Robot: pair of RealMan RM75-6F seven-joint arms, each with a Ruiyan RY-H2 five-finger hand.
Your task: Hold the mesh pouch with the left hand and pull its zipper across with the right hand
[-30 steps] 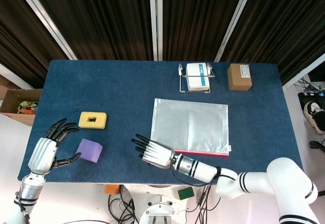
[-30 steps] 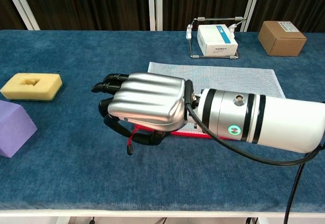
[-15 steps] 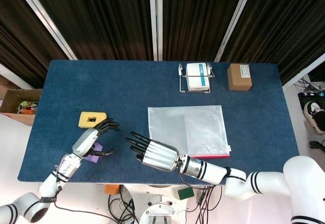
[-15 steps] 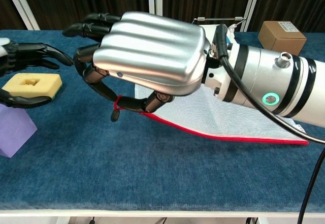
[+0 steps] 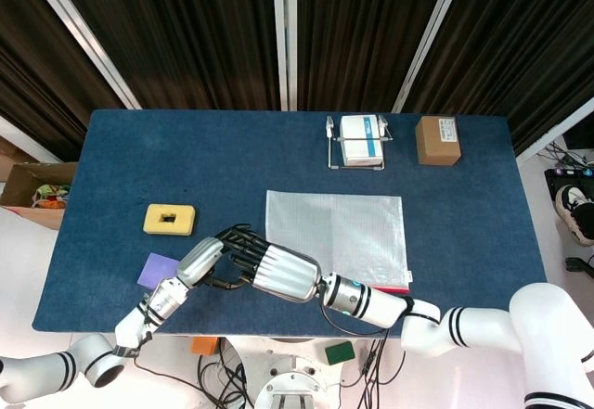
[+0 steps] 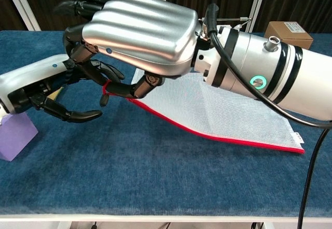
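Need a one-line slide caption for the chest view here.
Right hand lifts the mesh pouch by its red-edged corner while the open left hand reaches in beside it.

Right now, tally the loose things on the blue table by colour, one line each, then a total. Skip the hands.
Yellow: 1, the foam block
Purple: 1, the purple block
Brown: 1, the cardboard box
White: 1, the small box in its wire stand
Silver-white with red edge: 1, the mesh pouch
Total: 5
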